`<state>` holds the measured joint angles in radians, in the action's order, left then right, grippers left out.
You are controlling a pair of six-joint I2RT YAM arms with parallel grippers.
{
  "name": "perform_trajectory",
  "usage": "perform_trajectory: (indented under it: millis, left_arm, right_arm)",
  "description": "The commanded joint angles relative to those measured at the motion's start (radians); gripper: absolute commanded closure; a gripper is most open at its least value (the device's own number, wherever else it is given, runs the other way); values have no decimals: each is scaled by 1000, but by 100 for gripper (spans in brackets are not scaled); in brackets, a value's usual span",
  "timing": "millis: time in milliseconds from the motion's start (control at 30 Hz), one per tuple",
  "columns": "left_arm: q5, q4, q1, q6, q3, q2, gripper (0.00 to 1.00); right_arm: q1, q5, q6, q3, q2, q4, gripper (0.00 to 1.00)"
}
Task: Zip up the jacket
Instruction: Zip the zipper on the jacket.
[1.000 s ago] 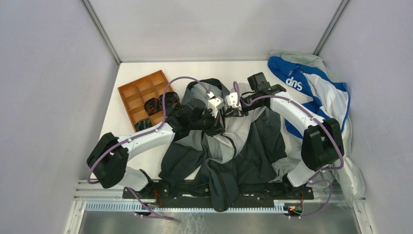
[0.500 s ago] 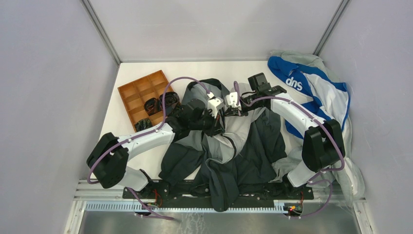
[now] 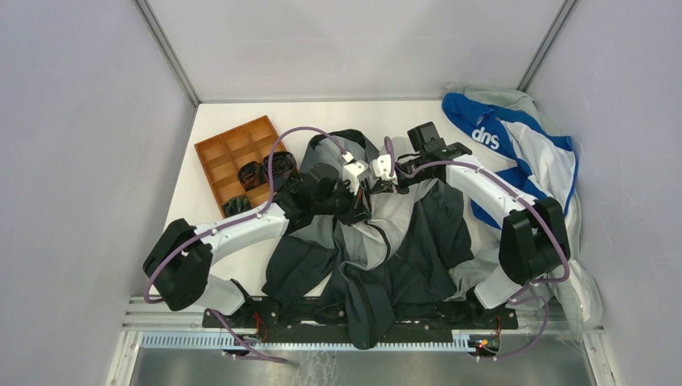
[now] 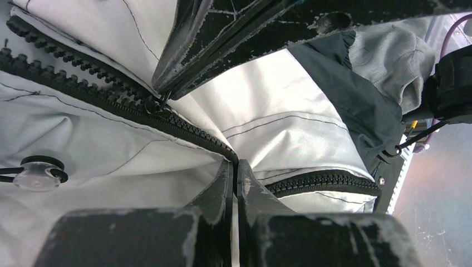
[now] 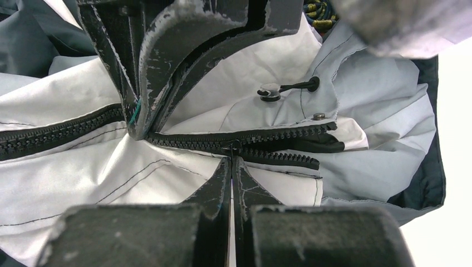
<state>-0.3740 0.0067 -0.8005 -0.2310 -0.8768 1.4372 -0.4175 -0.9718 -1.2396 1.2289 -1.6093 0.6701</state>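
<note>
1. Far left: a brown compartment tray [image 3: 233, 157] lies on the white table [image 3: 322, 117]. Several of its cells hold dark items [image 3: 265, 171], too small to identify. The left arm passes just beside the tray's near corner.

2. Centre: the jacket [image 3: 418, 241] lies crumpled between the two arms. Its light grey collar end is toward the far wall and its dark hem hangs over the near table edge.

3. The left gripper [image 4: 234, 167] is closed, pinching the jacket's pale fabric directly at the dark zipper [image 5: 55, 133]. Folds radiate from its tips.

4. The right gripper [image 5: 231, 161] is just beside it, also closed. Its tips touch the zipper slider [image 5: 231, 147]. Whether the pull tab lies between them cannot be told.

5. The two zipper tapes are joined on one side of the slider and split apart on the other.

6. Obstructions: each gripper fills the upper part of the other's wrist view. A cord toggle [image 5: 270, 90] rests on the fabric near the open tape ends.

7. Right: a blue-and-white garment [image 3: 523, 149] is heaped against the right wall, well apart from the grippers. Its white lettering appears as "dns" in the top view and may be inverted. A light grey garment [image 3: 583, 301] lies under it and extends to the near right corner, behind the right arm.
</note>
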Motion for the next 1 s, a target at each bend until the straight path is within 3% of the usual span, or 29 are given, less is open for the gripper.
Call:
perform_trajectory:
  millis: [0, 133, 433, 967]
  left_arm:
    - [-64, 18, -11, 8, 5, -32, 98]
    - [-68, 19, -11, 0, 11, -34, 98]
    - [-103, 40, -10, -25, 19, -30, 98]
    - [-146, 55, -7, -45, 16, -19, 98]
  right_arm:
    - [-8, 5, 92, -30, 72, -104, 100]
    - [-7, 135, 264, -77, 128, -323, 100]
    - [-7, 307, 346, -126, 171, -541, 100]
    - [-42, 516, 417, -114, 98, -749, 100]
